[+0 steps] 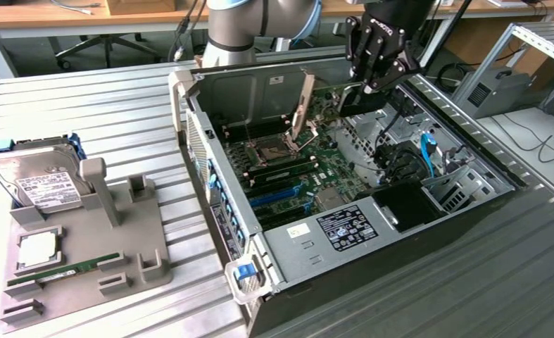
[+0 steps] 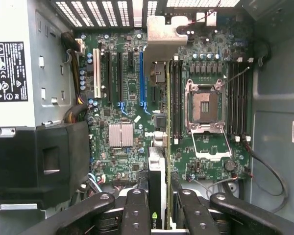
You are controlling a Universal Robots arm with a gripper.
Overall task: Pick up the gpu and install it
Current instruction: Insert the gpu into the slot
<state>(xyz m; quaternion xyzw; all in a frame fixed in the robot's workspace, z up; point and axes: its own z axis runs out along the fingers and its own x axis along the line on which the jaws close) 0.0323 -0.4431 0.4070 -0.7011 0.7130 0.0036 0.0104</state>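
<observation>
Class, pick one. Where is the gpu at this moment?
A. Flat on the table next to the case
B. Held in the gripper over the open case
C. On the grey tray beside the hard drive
B: the gripper is clamped on the gpu, which hangs edge-on above the motherboard inside the case.

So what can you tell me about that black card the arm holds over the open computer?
The gpu is a thin, flat black card, seen edge-on from the wrist, with a green logo and a pale metal bracket at its far end. The end effector clamps it between its fingers, edge downward, over the motherboard inside the open case. Whether it touches a slot is unclear.
</observation>
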